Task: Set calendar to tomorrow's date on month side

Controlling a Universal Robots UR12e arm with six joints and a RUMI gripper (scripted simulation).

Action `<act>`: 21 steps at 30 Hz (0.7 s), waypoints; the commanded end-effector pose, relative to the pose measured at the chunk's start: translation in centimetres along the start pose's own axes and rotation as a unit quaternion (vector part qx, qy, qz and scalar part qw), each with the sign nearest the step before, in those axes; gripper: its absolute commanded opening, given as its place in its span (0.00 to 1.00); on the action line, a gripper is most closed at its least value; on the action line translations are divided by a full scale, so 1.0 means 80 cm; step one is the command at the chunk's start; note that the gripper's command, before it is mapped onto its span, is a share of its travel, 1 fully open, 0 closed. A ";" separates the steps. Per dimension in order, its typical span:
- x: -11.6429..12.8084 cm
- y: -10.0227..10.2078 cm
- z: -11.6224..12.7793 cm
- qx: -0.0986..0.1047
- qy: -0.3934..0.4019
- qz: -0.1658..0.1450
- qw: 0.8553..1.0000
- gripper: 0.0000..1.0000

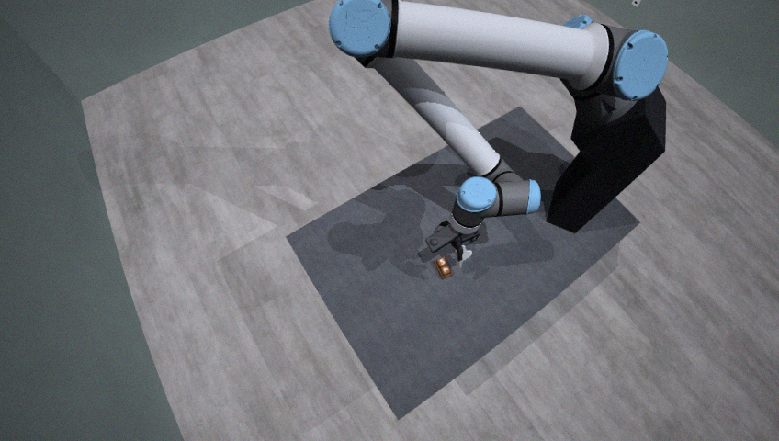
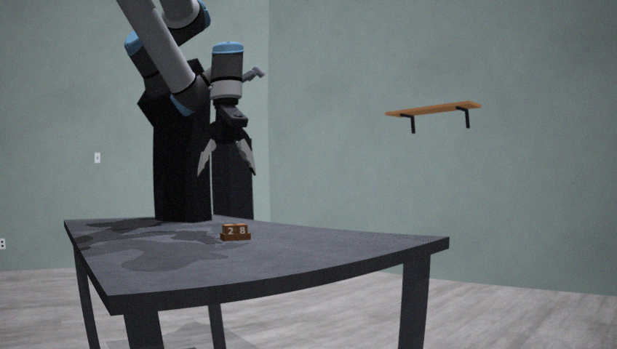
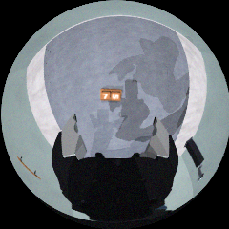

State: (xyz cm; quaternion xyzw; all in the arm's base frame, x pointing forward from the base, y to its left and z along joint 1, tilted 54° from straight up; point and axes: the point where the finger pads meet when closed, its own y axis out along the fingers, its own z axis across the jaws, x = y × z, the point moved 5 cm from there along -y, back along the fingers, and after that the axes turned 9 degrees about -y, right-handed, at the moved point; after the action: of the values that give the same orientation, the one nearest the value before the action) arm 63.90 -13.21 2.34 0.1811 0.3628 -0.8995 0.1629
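A small orange-brown calendar (image 2: 235, 235) stands on the dark table, two number cubes in a low tray. In the exterior view the left cube (image 2: 229, 230) shows 2 and the right cube (image 2: 241, 229) shows 8. It also shows in the top view (image 1: 443, 267) and in the wrist view (image 3: 111, 94), where the cubes' top faces show a 7 and another digit I cannot read. My gripper (image 2: 226, 161) is open and empty, pointing down, well above the calendar and a little behind it. In the wrist view its fingertips frame the table below the calendar.
The robot's black pedestal (image 2: 181, 164) stands at the back of the table. A wooden wall shelf (image 2: 433, 108) hangs far to the right. The table's curved front edge (image 2: 276, 281) lies in front of the calendar.
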 end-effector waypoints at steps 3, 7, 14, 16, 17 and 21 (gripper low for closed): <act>0.000 -0.001 0.002 0.000 0.000 0.000 1.000 1.00; 0.000 -0.001 0.002 0.000 -0.001 0.000 1.000 1.00; 0.000 0.001 0.002 0.000 -0.015 0.000 1.000 1.00; -0.001 0.001 0.002 0.000 -0.026 0.000 1.000 1.00; -0.001 0.002 0.002 0.000 -0.033 0.000 0.999 1.00; -0.002 0.005 0.001 -0.001 -0.071 0.000 0.997 1.00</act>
State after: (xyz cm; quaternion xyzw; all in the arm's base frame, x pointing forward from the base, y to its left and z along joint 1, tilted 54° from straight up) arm 64.01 -13.44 2.33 0.1509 0.3576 -0.9050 0.1743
